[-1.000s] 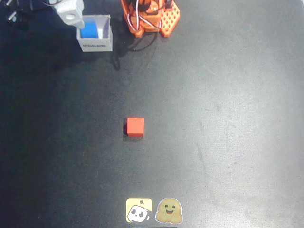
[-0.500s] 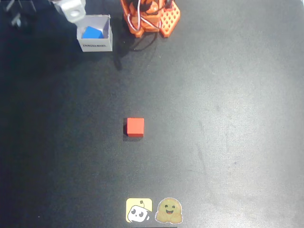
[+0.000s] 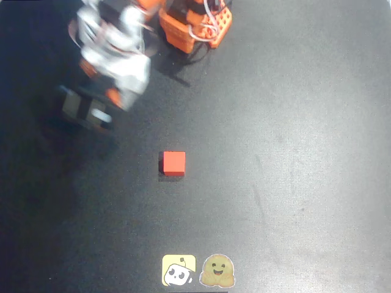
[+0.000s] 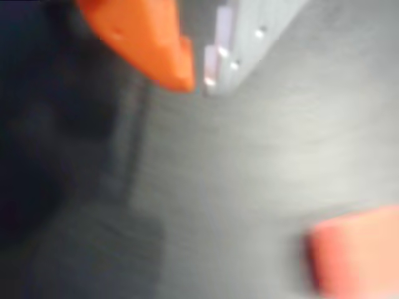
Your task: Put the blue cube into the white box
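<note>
Blurred hand upper left (grip shut), 1 red cube apart, lower right.

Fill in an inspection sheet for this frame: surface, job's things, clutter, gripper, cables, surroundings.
Surface: dark matte table, faint scuffs, light glare at right in the overhead view.
Job's things: blue cube and white box not visible; the blurred arm covers the upper-left area.
Clutter: red cube near the centre, standing alone; two stickers at the bottom edge.
Gripper: orange fingers blurred in the wrist view; shut.
Cables: red and white wires at the orange base.
Surroundings: nothing seen beyond the table.
</note>
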{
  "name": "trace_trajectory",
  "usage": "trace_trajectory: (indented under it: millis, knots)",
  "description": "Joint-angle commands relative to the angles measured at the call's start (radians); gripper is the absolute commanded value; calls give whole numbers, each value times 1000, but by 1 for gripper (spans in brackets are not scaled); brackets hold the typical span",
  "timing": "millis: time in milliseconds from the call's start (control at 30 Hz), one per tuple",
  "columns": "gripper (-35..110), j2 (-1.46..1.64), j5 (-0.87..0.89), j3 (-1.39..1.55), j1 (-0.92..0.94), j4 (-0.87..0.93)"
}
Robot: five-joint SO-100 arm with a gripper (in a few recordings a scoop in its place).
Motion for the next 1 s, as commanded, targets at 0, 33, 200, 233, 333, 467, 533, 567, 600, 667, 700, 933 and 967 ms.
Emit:
trace_trajectory:
  millis: [0,33,200,233,333,467,533,567,600,667,700,933,967]
  knots:
    - [0,89,-38,8,-124,-26]
    - [0,114,-41,21,-161,-28]
    - [0,341,-46,161,-308,-40]
    - [0,402,-46,193,-336,-37]
    - [0,558,-46,284,-383,-32]
    - [0,661,-44,360,-414,-51]
    - [0,709,-41,396,-420,-67]
    - [0,735,-41,411,-425,-71]
    - [0,765,-41,433,-428,-71]
    - [0,833,-41,482,-434,-72]
    - [0,865,-41,506,-440,-72]
    - [0,1085,-8,690,-446,-114]
    - [0,1085,0,703,-446,-124]
